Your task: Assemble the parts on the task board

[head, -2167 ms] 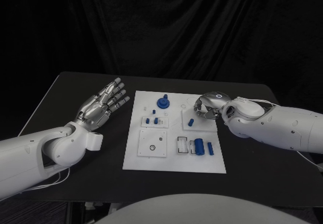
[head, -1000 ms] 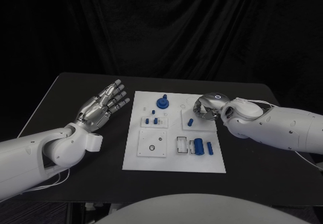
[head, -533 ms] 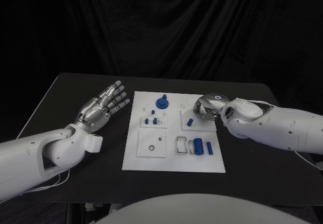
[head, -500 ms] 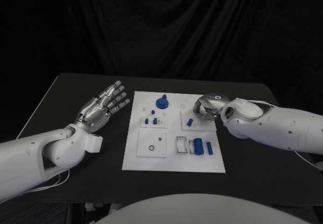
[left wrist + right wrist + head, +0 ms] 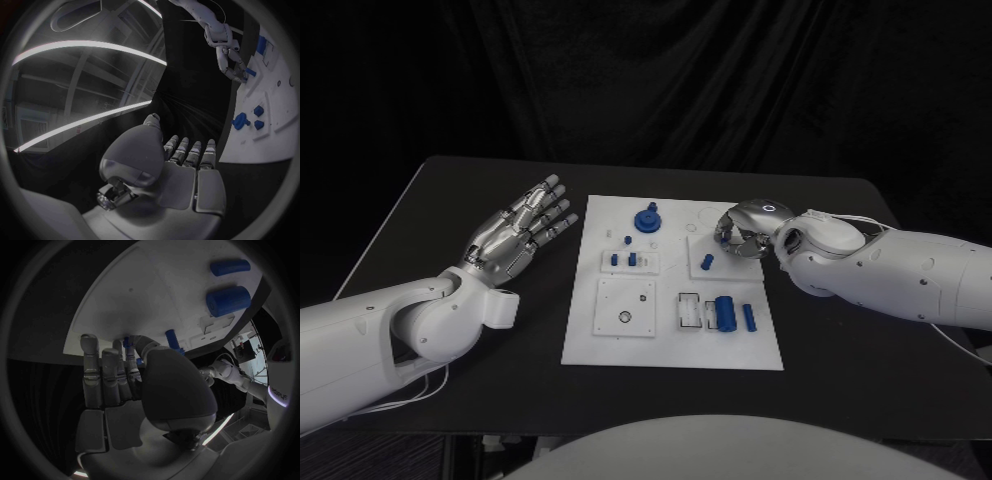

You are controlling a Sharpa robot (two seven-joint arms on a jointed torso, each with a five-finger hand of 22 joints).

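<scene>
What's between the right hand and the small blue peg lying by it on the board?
Nothing visible. The right hand hangs over the task board at its far right edge, and the small blue peg lies just nearer the robot, with bare white plate between them. Contact can't be told.

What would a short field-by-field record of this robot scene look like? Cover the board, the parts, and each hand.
surface: black table
task board: white task board, mid-table
parts: large blue cylinder and slim blue peg lying on its near right; blue knob standing at the far end
left hand: left hand beside the board, fingers spread, holding nothing
right hand: right hand over the board's far right corner, fingers curled; grasp unclear
</scene>
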